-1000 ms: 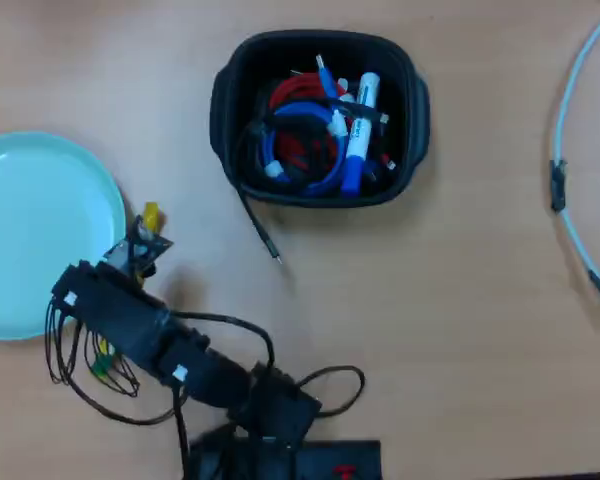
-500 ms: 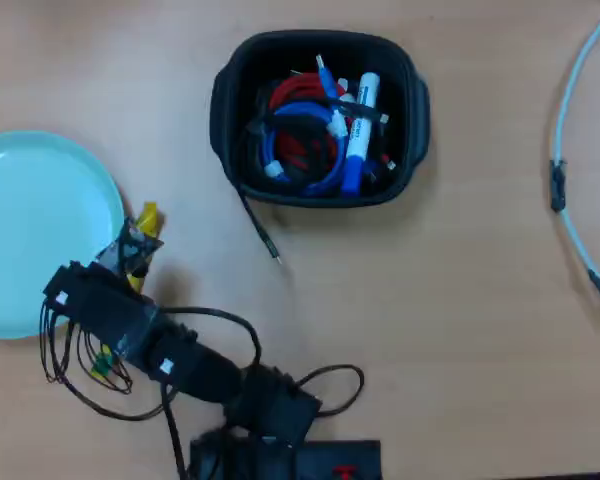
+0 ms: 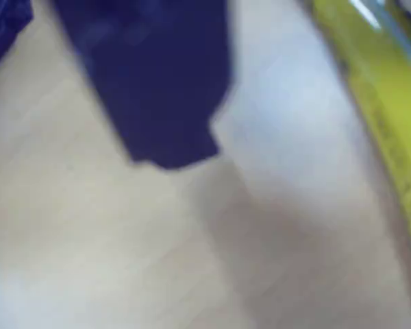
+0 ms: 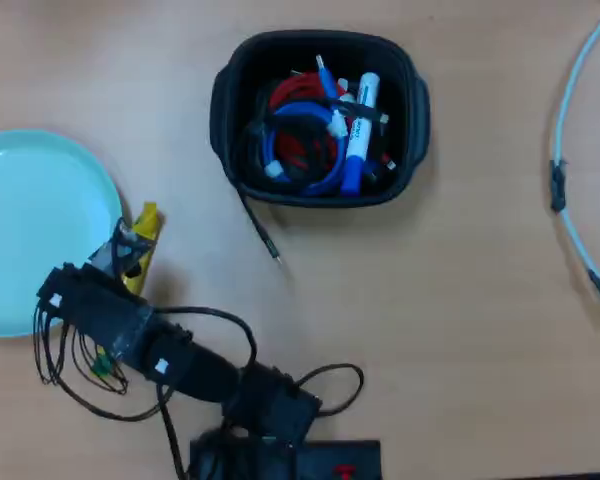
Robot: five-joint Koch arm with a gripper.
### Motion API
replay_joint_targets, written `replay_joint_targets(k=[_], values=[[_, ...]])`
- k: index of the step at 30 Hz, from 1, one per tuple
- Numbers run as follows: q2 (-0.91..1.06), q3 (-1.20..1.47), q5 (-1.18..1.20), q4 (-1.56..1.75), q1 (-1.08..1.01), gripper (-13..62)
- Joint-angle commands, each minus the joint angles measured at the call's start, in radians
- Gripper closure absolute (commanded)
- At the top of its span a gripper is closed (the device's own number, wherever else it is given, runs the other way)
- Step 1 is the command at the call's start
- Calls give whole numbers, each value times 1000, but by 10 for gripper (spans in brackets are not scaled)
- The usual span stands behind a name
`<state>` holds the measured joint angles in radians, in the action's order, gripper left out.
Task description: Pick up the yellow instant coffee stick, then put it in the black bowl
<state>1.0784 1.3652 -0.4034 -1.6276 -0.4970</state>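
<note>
Your gripper (image 4: 128, 245) sat over the yellow instant coffee stick (image 4: 143, 243) beside the teal plate (image 4: 30, 210), ready to grab | jaws wide open | black bowl (image 4: 230, 100) waited far off.

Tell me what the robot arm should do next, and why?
Probably lower the pincer and close it on the yellow coffee stick. The overhead view shows it right over the stick beside the teal plate, far from the black bowl. It does not grip the stick yet.
</note>
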Motion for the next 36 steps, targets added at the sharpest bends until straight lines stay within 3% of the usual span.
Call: replay_joint_targets(k=[1, 5, 9, 15, 20, 29, 36], values=[[9, -67, -3, -66, 12, 3], [8, -74, -5, -61, 28, 29], [11, -72, -3, -14, 38, 117], [18, -72, 0, 64, 72, 330], [20, -72, 52, 152, 101, 582], [38, -15, 252, 146, 98, 557], [276, 103, 336, 140, 86, 557]])
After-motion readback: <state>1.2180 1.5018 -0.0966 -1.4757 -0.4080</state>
